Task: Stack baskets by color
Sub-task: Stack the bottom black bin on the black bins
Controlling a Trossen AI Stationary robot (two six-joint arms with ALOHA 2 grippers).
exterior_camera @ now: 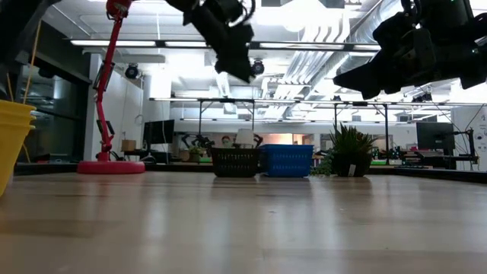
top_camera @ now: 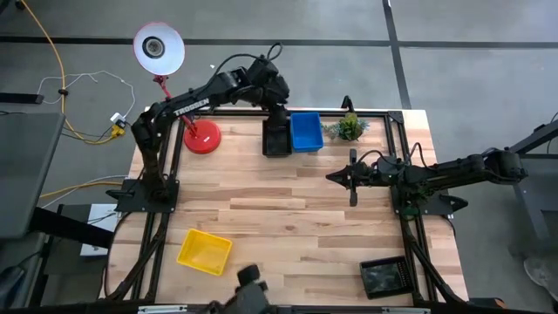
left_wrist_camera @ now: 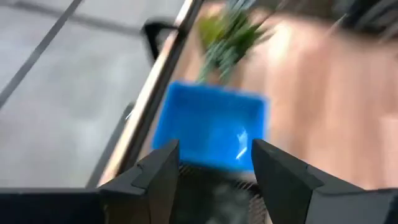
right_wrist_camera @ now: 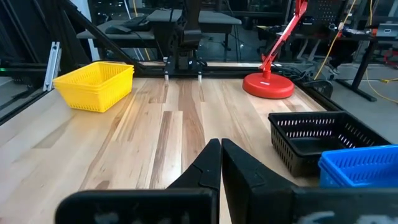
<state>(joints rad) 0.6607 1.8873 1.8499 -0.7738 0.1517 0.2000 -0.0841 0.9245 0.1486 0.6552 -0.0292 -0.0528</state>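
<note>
Left end effector above black basket

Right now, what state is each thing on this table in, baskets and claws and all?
Left claw: open, holding nothing, raised above the black basket.
Right claw: shut, empty, raised above mid-table.
Black basket: upright on the table, beside the blue basket.
Blue basket: upright, empty.
Yellow baskets: upright, nested.
Second black basket: alone at a corner.
Lamp: standing upright.
Plant: upright.

yellow basket | blue basket | black baskets, mesh probably | red lamp base
</note>
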